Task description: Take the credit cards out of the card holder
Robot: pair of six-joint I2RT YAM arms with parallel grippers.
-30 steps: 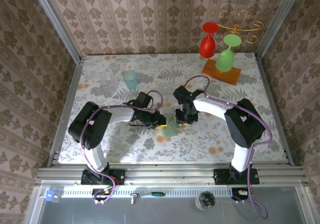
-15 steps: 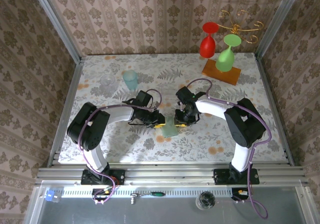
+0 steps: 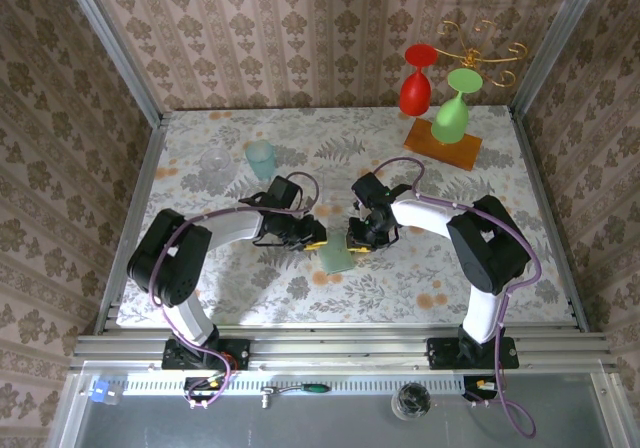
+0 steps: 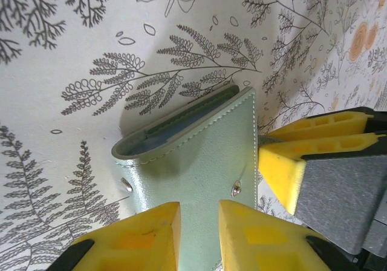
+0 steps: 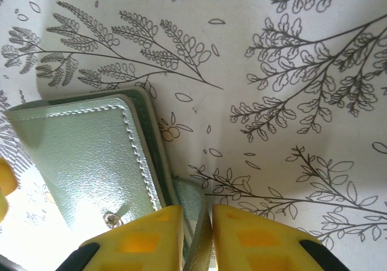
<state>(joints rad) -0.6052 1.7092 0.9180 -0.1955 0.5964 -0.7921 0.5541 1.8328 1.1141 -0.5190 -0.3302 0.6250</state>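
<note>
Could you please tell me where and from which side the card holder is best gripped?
Pinch the lower panel of the card holder at its free edge, coming in low from the right arm's side. The holder lies folded, and there the lower panel juts out past the stitched upper flap beside the snap, offering a thin lip.

No lettering, brand, number or sign can be read on the card holder [image 4: 199, 156] or elsewhere.
</note>
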